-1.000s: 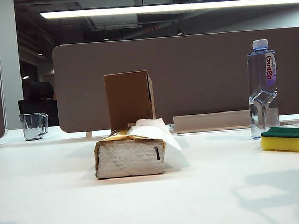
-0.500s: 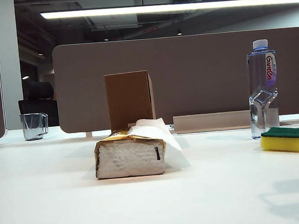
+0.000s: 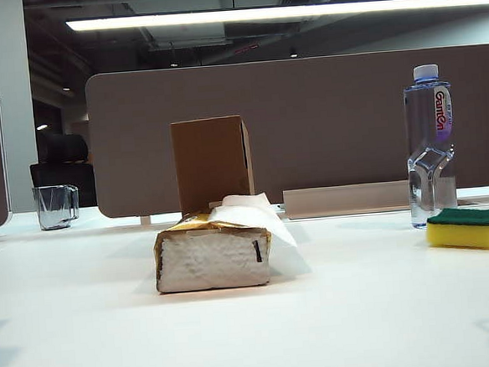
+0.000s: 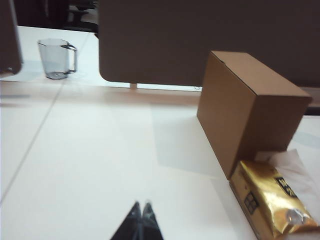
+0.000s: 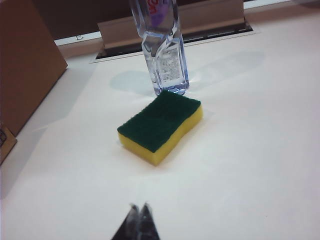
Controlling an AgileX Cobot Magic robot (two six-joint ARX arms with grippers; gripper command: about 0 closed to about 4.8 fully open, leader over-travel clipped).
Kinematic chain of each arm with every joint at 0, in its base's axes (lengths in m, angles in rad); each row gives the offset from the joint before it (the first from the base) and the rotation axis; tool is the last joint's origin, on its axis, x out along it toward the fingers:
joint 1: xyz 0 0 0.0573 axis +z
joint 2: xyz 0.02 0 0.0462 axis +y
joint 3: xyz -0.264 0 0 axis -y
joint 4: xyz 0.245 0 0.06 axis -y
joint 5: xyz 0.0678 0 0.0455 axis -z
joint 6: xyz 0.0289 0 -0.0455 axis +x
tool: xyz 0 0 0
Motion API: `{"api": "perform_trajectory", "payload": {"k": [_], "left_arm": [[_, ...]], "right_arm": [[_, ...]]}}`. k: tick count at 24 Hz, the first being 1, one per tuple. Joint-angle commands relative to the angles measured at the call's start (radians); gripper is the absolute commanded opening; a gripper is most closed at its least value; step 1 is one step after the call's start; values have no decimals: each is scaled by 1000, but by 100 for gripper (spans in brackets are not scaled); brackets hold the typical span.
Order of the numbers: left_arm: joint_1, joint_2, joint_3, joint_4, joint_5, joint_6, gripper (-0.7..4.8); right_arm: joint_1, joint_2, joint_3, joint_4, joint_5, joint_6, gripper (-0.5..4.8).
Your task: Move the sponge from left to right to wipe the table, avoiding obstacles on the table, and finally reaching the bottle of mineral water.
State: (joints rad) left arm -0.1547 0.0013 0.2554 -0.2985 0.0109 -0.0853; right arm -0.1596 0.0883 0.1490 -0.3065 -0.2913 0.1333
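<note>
Nearest to you, both claws hang over bare white table and grasp nothing. The left gripper has its fingertips pressed together above the left part of the table. The right gripper is likewise clenched, with the sponge lying apart from it, farther out.

Farther on, in the middle of the table, you see the gold-and-white tissue pack lying flat, one tissue sticking out of its top. Off to the right rests the sponge, green scouring face up, yellow foam below.

Just behind the sponge stands the bottle of mineral water, upright and just beside the sponge's far edge. Behind the tissue pack the brown cardboard box stands upright, close against it. Farthest, at the left, sits a clear glass mug.
</note>
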Motion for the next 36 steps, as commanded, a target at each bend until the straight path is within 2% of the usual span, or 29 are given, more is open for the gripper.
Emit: {"api": "perform_trajectory", "payload": {"k": [1, 7, 9, 12, 27, 36], "left_arm": [[0, 1, -43, 30, 39, 4, -6], [0, 1, -141, 140, 39, 11, -6], [0, 1, -166, 167, 39, 53, -6], [0, 1, -178, 166, 39, 79, -6], [0, 1, -245, 166, 35, 78, -6], [0, 1, -247, 115, 28, 77, -6]], "right_arm": [[1, -19, -28, 24, -4, 0, -8], [1, -19, -82, 51, -3, -13, -8], [0, -19, -101, 59, -5, -30, -8], [1, -19, -103, 57, -4, -39, -8], [0, -13, -118, 72, -2, -57, -8], [0, -13, -118, 72, 1, -55, -6]]}}
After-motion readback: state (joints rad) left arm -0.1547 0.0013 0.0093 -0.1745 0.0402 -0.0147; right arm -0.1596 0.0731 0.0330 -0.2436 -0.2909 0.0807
